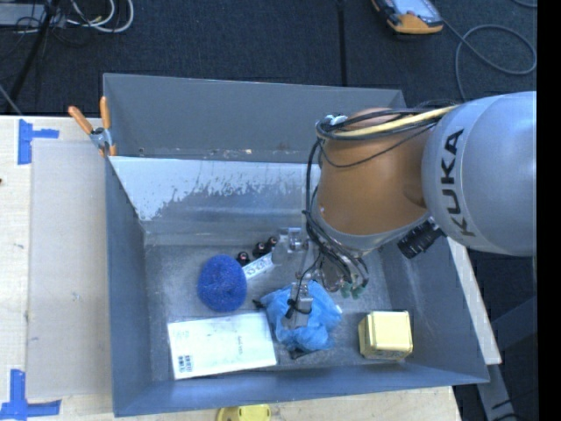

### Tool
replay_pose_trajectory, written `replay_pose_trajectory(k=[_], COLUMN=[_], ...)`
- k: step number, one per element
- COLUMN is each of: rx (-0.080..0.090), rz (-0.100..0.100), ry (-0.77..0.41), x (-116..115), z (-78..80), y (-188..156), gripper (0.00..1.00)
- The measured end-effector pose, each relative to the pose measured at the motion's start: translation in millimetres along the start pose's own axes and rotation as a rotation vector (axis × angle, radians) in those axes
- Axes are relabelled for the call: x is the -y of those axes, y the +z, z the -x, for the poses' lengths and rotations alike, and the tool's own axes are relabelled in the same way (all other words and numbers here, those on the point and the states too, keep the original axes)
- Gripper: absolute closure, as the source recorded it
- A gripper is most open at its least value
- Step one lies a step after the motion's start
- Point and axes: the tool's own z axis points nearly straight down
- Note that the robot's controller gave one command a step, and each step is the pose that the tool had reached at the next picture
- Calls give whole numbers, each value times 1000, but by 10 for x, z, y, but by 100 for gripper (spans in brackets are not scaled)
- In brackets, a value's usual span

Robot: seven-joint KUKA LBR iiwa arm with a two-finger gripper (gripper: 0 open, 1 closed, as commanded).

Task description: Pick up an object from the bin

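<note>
My gripper reaches down from under the orange wrist cover onto a crumpled light-blue cloth in the front middle of the bin. Its fingertips sit at the top of the cloth, touching or pressed into it. To the left lies a round dark-blue scrubby ball. A small black and white item lies just behind the ball, close to the gripper body. A pale yellow block rests to the right of the cloth.
A flat white card or booklet lies along the front wall, left of the cloth. The arm and its orange cover hang over the bin's right half. The back of the bin floor is bare metal.
</note>
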Motion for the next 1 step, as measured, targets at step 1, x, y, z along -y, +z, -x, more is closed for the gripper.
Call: replay_pose_trajectory(k=[1], rx=[8], rz=[1], ry=[4], x=[8], z=[15], y=[-45], gripper=[0])
